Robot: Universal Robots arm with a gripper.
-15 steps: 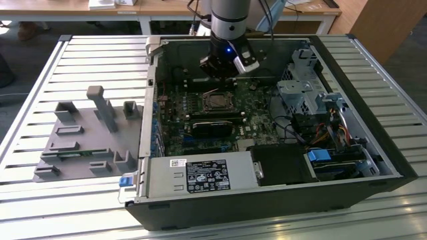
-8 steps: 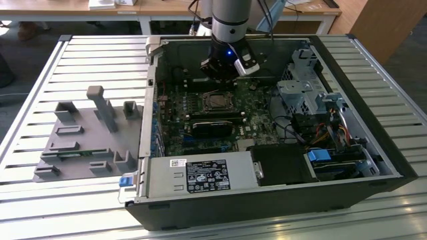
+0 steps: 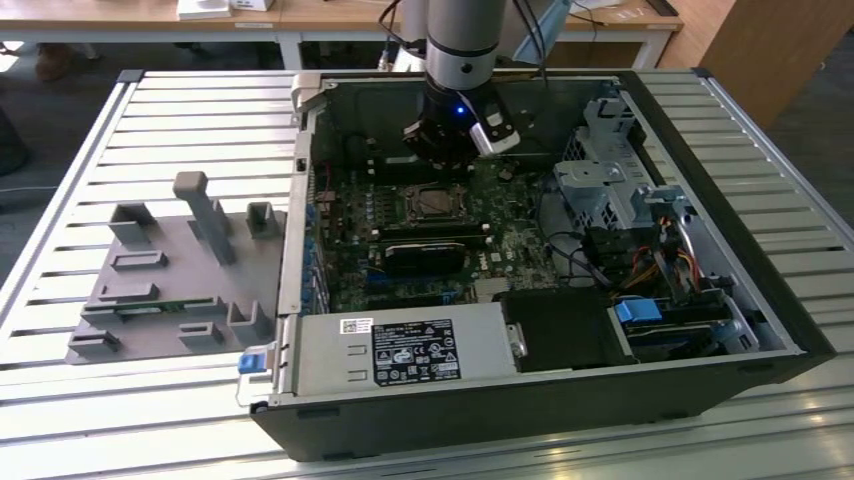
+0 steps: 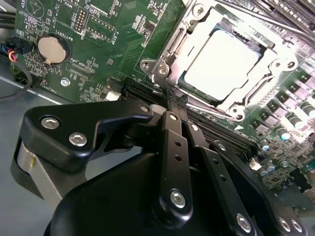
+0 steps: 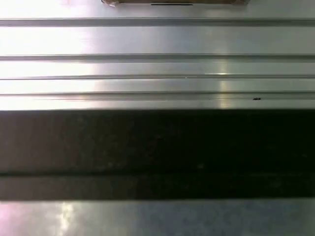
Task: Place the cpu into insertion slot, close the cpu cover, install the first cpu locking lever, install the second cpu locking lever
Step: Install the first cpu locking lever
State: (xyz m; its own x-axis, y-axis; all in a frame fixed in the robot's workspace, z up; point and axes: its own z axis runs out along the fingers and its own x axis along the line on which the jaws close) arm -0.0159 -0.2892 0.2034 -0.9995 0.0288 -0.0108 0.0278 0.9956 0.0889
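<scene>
The cpu lies in the insertion slot, its pale metal top showing. The cpu cover lies flat around it as a silvery frame. A wire locking lever runs along one side of the frame. In the second wrist view my gripper is shut, with its black fingertips together just off a corner of the socket near a lever end; I cannot tell whether they touch it. In the exterior view the gripper hangs inside the open computer case, just behind the socket.
Long black memory slots sit in front of the socket. A round coin battery is on the green board. A drive cage and cables fill the case's right side. A grey fixture block stands on the slatted table.
</scene>
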